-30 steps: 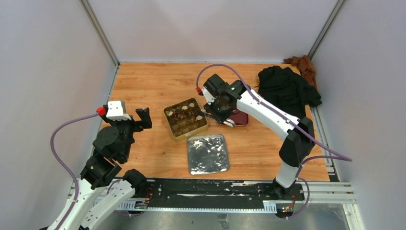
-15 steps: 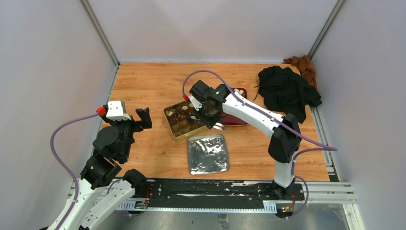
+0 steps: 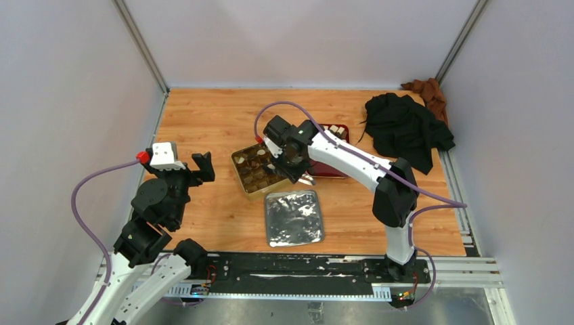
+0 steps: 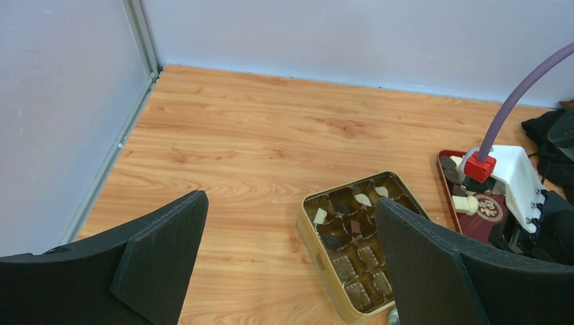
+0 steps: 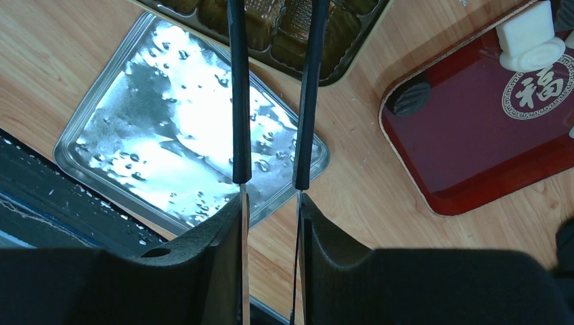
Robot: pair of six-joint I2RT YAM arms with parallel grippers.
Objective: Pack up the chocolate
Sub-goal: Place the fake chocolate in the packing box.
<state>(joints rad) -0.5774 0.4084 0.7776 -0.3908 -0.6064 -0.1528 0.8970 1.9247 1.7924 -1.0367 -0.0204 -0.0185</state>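
Since a second ago the right arm has swung left from the red tray [image 3: 338,168] to the gold tin [image 4: 323,267]. The right gripper [image 5: 271,203] now hangs over the tin's right side. Its fingers press on a pair of tongs [image 5: 238,101], whose thin arms stand slightly apart.

The chocolate [image 4: 320,216] lies just beyond the tongs, as cream and dark pieces in the tin's cells. The tong tips run out of the right wrist view, so I cannot tell whether they hold a piece.

The left wrist view shows the tin's cells, which the arm partly hides from above. The right wrist view shows clearly a white piece and a dark piece lying apart on the red tray. A silver tray [image 3: 293,218] lies just beside the tin on its near side.

The left gripper [image 4: 291,200] is spread wide, well apart from the tin.
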